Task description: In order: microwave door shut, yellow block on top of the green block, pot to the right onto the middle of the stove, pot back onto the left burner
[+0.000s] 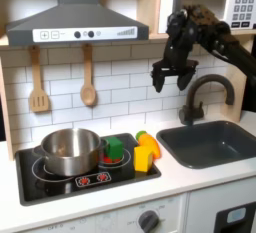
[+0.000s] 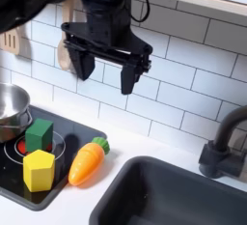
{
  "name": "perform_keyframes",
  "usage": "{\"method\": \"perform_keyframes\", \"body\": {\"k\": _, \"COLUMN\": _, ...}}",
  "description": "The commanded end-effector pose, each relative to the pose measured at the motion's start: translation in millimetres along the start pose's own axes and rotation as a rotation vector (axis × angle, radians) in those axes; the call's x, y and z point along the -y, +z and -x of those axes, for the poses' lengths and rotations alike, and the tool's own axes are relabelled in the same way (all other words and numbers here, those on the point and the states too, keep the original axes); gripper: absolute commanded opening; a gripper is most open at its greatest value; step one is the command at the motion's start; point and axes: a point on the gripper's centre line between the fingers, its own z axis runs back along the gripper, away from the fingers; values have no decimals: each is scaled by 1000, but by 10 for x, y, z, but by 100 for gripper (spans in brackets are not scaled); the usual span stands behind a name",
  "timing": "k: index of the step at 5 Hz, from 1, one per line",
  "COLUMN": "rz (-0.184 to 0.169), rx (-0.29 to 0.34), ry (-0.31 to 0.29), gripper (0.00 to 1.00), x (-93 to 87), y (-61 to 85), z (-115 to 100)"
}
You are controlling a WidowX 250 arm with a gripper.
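Observation:
The steel pot point(image 1: 70, 149) sits on the left burner point(image 1: 40, 168) of the black stove point(image 1: 45, 189); its rim shows at the second exterior view's left edge point(image 2: 8, 108). The green block point(image 1: 113, 146) point(image 2: 39, 133) stands just right of the pot, with the yellow block point(image 1: 143, 159) point(image 2: 39, 169) beside it on the cooktop, apart from it. My gripper point(image 1: 172, 77) point(image 2: 101, 72) hangs open and empty well above the counter, fingers pointing down. The microwave point(image 1: 240, 5) is at the upper right; the arm covers much of the microwave door point(image 1: 175, 7), so its position is unclear.
An orange carrot toy point(image 2: 87, 161) point(image 1: 150, 141) lies at the stove's right edge. A red burner marking shows beside the green block. The dark sink point(image 1: 210, 142) and faucet point(image 1: 205, 89) are to the right. Wooden utensils point(image 1: 38, 82) hang on the tiled wall.

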Motion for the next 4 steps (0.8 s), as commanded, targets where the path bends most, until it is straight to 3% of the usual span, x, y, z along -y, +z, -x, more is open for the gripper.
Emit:
{"method": "perform_keyframes", "body": {"k": 1, "rz": 12, "rx": -54, "ry": -10, "gripper": 100, "x": -74, "y": 191, "z": 352}}
{"method": "perform_keyframes", "body": {"k": 4, "rz": -18, "rx": -113, "ry": 6, "gripper": 100, "x": -395, "y": 41, "z": 680}}
